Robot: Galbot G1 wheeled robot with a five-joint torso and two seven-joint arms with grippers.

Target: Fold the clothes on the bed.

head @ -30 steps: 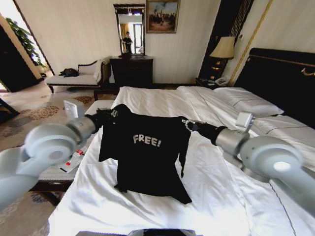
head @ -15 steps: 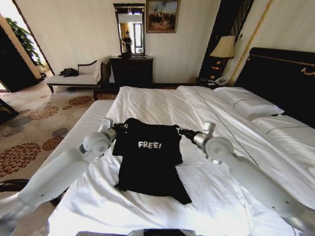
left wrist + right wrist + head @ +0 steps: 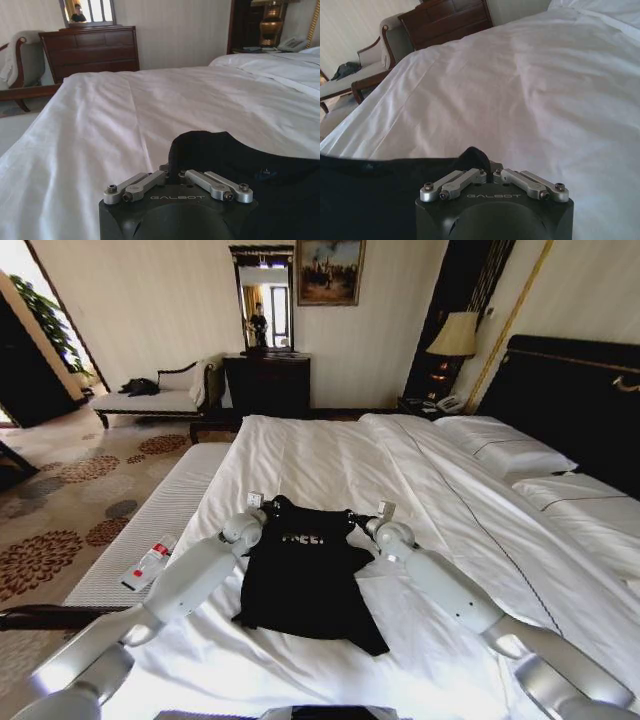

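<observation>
A black T-shirt (image 3: pixel 305 575) with white lettering lies on the white bed (image 3: pixel 320 455), its lower part flat on the sheet. My left gripper (image 3: pixel 268 505) is shut on one shoulder of the shirt and my right gripper (image 3: pixel 358 520) on the other, both low over the sheet. In the left wrist view the left gripper (image 3: pixel 170 170) pinches a fold of the black T-shirt (image 3: pixel 250 165). The right wrist view shows the right gripper (image 3: pixel 487 164) closed on a raised tip of the T-shirt (image 3: pixel 380 190).
A light bench (image 3: pixel 150 530) runs along the bed's left side with a small white and red object (image 3: pixel 148 565) on it. Pillows (image 3: pixel 505 445) and a dark headboard (image 3: pixel 570 390) are at the right. A dresser (image 3: pixel 266 385) and lamp (image 3: pixel 455 338) stand by the far wall.
Both arms have stretched forward and gone down, bringing the held shoulders of the shirt from hanging in the air to just above the sheet. Both grips have stayed shut.
</observation>
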